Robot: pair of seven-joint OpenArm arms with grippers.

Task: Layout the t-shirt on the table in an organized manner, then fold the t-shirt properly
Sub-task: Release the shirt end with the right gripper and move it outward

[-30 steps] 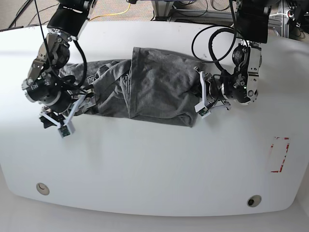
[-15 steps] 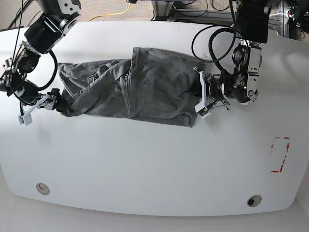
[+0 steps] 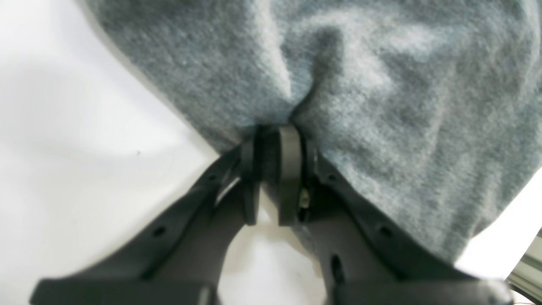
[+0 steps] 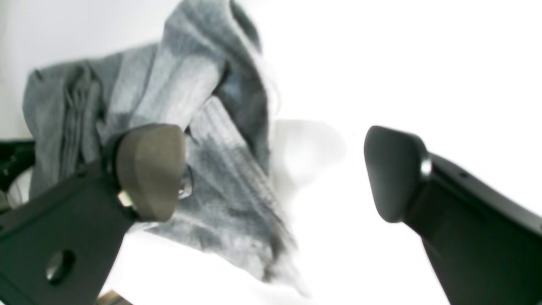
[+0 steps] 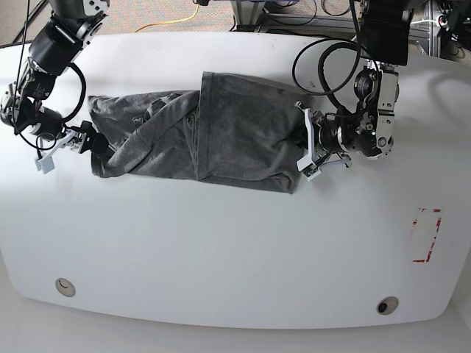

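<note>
The dark grey t-shirt (image 5: 221, 132) lies bunched and wrinkled across the back half of the white table (image 5: 221, 250). Its right part is folded over the middle. My left gripper (image 5: 304, 143) is at the shirt's right edge. In the left wrist view, the left gripper (image 3: 271, 140) is shut on a pinch of the t-shirt (image 3: 360, 106). My right gripper (image 5: 70, 153) sits at the shirt's left end. In the right wrist view, the right gripper (image 4: 271, 173) is open wide, and the t-shirt (image 4: 190, 140) lies ahead, partly behind the left fingertip (image 4: 148, 169).
A red-tape rectangle (image 5: 427, 235) marks the table's right side. Two round grommet holes (image 5: 65, 287) (image 5: 386, 305) sit near the front edge. A black cable loop (image 5: 324, 66) hangs over the table behind the left arm.
My right arm has swung left, from above the shirt's left part to its far left end, and that end now lies stretched further left. The left arm has not moved.
</note>
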